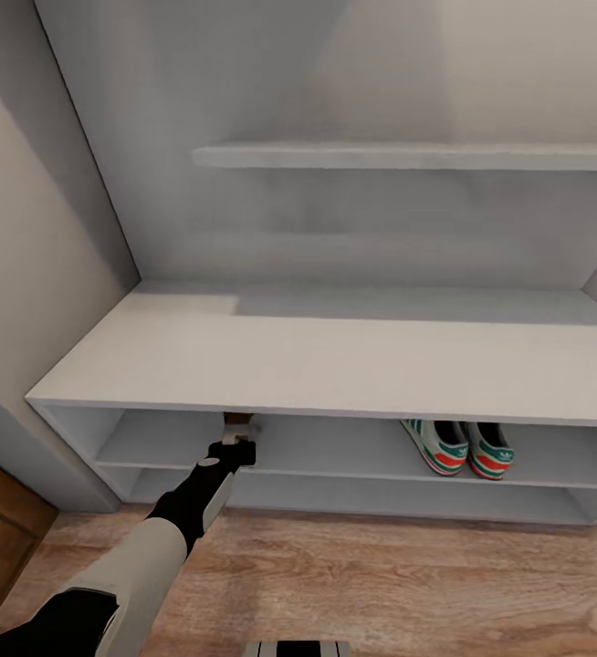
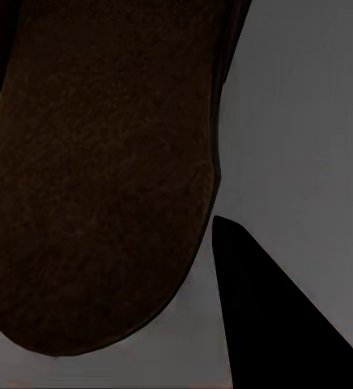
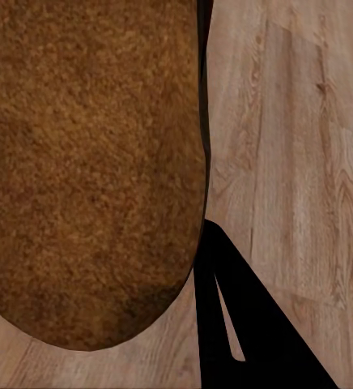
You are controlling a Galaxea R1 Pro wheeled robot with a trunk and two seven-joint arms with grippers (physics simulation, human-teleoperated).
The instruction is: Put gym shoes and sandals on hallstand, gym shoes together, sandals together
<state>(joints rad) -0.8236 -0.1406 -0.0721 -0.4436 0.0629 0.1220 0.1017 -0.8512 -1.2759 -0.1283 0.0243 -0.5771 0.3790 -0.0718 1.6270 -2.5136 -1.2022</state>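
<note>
From your head camera you see the shoe rack (image 1: 335, 365) straight ahead, its wide grey top bare and a wall shelf (image 1: 408, 156) above it. Your left arm (image 1: 143, 557) reaches from the lower left toward the upper compartment, and the left gripper (image 1: 237, 436) sits right at the front lip of the top board, with a scrap of brown, one sandal (image 1: 235, 419), poking up between the fingers just under that lip. The two gym shoes (image 1: 458, 447) stand side by side, touching, on the upper inner shelf toward the right, heels facing you, well apart from the gripper.

Your left wrist camera gives what the head view hides: the sandal's dark brown sole (image 2: 95, 170) close up against grey shelf surface, with one black finger (image 2: 265, 316) beside it. The gripper looks pinched on that sandal, though the contact itself is out of sight.

Your right wrist camera shows the other sandal (image 3: 87, 162), its lighter brown sole close to the lens, with the wood floor (image 3: 298, 146) behind it and a black finger (image 3: 241, 324) alongside. That sandal appears held up off the planks in the right gripper's fingers; you cannot see the pinch point directly. The floor also runs along the foot of the rack in the head view.
</note>
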